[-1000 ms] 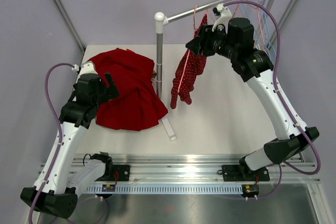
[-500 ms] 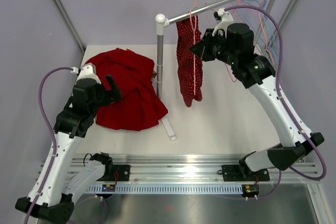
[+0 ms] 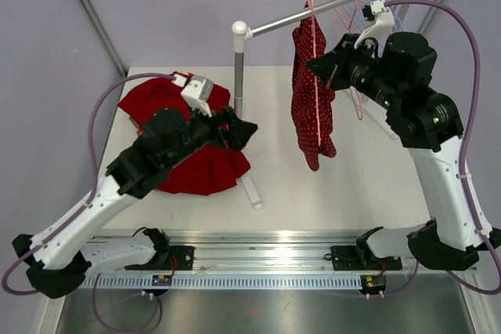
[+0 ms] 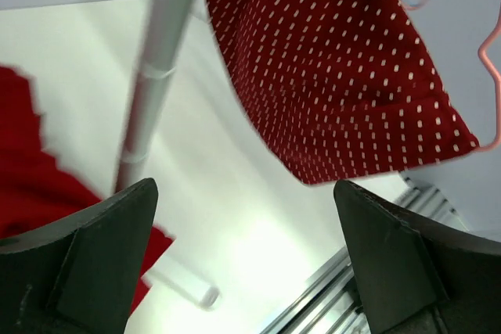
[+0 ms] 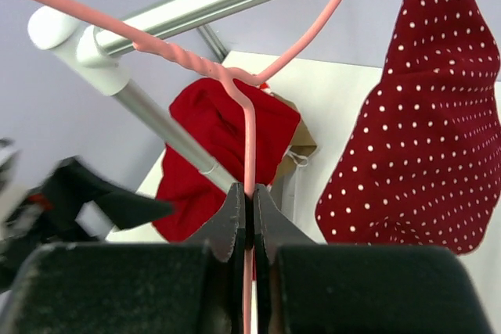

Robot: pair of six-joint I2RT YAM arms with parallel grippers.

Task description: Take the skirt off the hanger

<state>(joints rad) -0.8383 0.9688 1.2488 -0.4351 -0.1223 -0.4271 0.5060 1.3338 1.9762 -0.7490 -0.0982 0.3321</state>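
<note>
Right gripper clamped on pink hanger; dotted skirt hangs on it, right of post. Left gripper spread wide, grasping nothing, left of skirt.

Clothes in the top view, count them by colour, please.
Plain red garment, on the table: 1
Red dotted skirt, on the hanger: 1
Total: 2

Plain red garment heaped on white table beside upright rail post
</note>
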